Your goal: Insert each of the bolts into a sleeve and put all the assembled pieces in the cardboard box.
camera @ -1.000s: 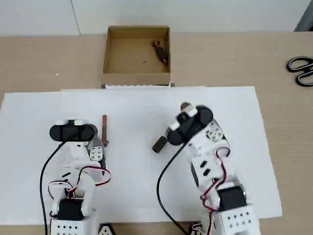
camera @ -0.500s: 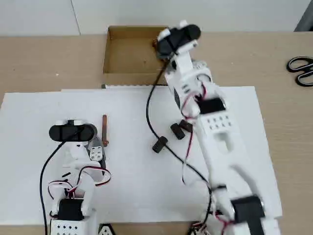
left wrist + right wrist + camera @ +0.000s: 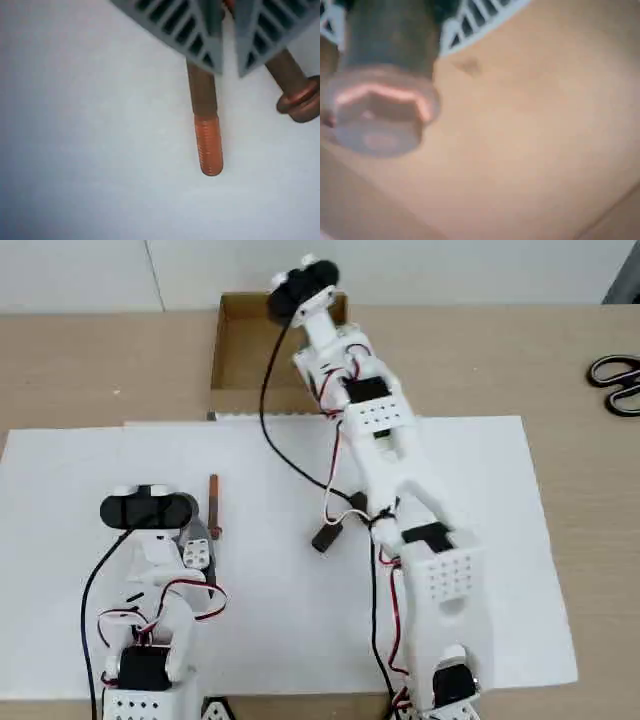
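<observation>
My right gripper (image 3: 305, 288) hangs over the cardboard box (image 3: 245, 350), shut on an assembled piece (image 3: 385, 90), a dark sleeve with a copper bolt head showing above the box floor. My left gripper (image 3: 203, 532) rests low on the white paper, its fingers (image 3: 190, 35) together. A copper bolt (image 3: 214, 502) lies right beside it, its threaded end (image 3: 207, 145) sticking out past the fingertips. A second bolt's head (image 3: 299, 99) lies on the other side. One loose dark sleeve (image 3: 327, 536) sits mid-paper, and another (image 3: 356, 503) peeks out beside the right arm.
The white paper (image 3: 270, 620) covers the near half of the wooden table. Scissors (image 3: 615, 380) lie at the far right edge. The stretched right arm crosses the paper's middle and hides the right part of the box.
The right arm swung from mid-paper out over the box with the assembled piece in its gripper, uncovering sleeves on the paper. The left arm kept still.
</observation>
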`<action>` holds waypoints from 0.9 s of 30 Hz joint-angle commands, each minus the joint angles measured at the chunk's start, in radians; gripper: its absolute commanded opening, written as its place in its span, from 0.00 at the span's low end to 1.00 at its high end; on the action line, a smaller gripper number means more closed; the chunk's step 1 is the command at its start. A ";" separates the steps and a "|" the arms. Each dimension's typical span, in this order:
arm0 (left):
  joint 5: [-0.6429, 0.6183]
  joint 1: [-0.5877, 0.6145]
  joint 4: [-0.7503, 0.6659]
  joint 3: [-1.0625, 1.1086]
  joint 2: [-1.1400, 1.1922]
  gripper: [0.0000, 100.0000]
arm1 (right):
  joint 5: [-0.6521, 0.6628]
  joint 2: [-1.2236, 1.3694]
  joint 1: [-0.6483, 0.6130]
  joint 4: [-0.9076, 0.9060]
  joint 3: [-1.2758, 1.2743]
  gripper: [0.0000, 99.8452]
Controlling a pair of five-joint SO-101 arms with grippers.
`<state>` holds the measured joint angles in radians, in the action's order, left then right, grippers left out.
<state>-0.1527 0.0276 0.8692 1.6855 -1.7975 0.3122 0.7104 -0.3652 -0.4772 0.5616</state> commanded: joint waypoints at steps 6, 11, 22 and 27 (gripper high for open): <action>-0.002 0.003 -0.003 -0.005 -0.008 0.01 | 0.025 0.097 -0.041 -0.077 0.227 0.15; -0.002 0.003 -0.003 -0.005 -0.008 0.01 | 0.028 0.096 -0.042 -0.133 0.229 0.16; -0.002 0.003 -0.003 -0.005 -0.008 0.01 | 0.026 -0.113 -0.044 -0.440 0.256 0.04; -0.002 0.003 -0.003 -0.005 -0.008 0.01 | 0.028 -0.189 -0.044 -0.582 0.256 0.00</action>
<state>-0.1527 0.0276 0.8692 1.6855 -1.7975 0.3322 0.6214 -0.4020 -0.9897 0.7626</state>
